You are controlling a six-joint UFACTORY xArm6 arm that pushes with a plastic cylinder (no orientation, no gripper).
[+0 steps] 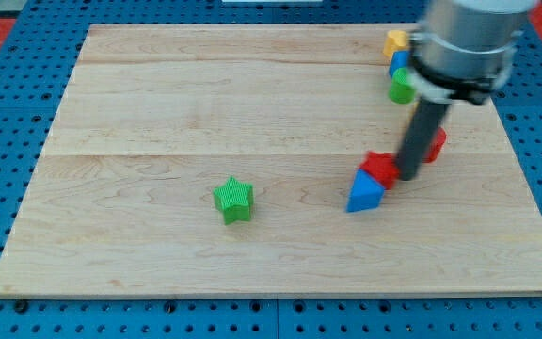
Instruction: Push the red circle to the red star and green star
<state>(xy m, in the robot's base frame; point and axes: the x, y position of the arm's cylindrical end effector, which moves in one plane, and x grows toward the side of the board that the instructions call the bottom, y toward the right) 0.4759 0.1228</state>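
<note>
A pale wooden bench (158, 104) lies on a blue pegboard (7, 301). My tip (408, 176), a plain rod with nothing to open or close, touches a red block (379, 168) beside a blue triangle (364, 193). Another red block (436, 144), shape unclear, sits behind the rod. A green star (233, 200) lies well apart toward the view's left. Yellow (396, 41), blue (400, 60) and green (402, 87) blocks cluster at top right.

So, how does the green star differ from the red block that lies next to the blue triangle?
The green star stands alone, left of centre; the red block touches the blue triangle. My tip is right beside the red block, far from the green star. The green star's points show clearly; the red block's shape is partly hidden. Both lie flat on the board.
</note>
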